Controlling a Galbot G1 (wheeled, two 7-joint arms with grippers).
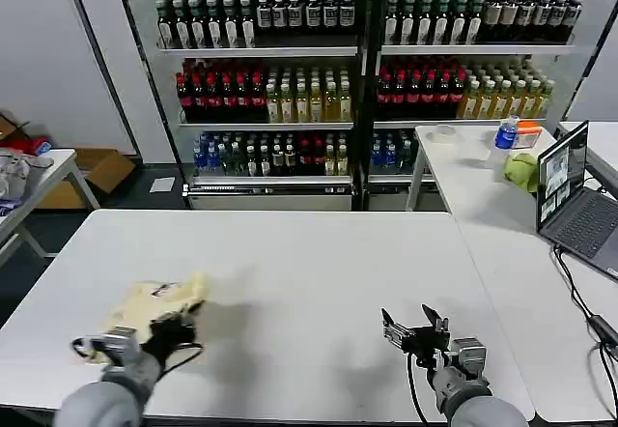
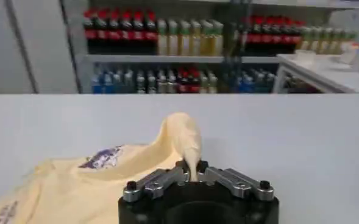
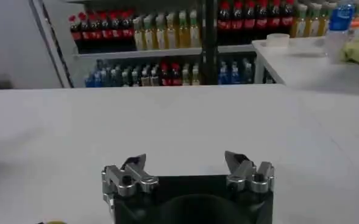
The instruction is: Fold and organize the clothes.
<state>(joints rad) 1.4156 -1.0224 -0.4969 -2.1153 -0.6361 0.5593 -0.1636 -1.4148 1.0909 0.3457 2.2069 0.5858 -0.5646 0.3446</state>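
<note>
The clothes are one pale cream-yellow T-shirt (image 1: 154,303), lying crumpled at the near left of the white table (image 1: 319,263). My left gripper (image 1: 172,328) is shut on a fold of it. In the left wrist view the pinched fold rises as a peak (image 2: 184,137) between the closed fingers (image 2: 192,170), and the rest of the shirt (image 2: 75,189) spreads flat with a small printed label. My right gripper (image 1: 413,327) stands open at the near right of the table, with nothing between its fingers (image 3: 185,167).
A second white table (image 1: 502,195) joins on the right, carrying a laptop (image 1: 579,205), a bright green cloth (image 1: 522,170) and a bottle (image 1: 506,135). Shelves of drink bottles (image 1: 357,70) stand behind. Another table (image 1: 29,190) is at the far left.
</note>
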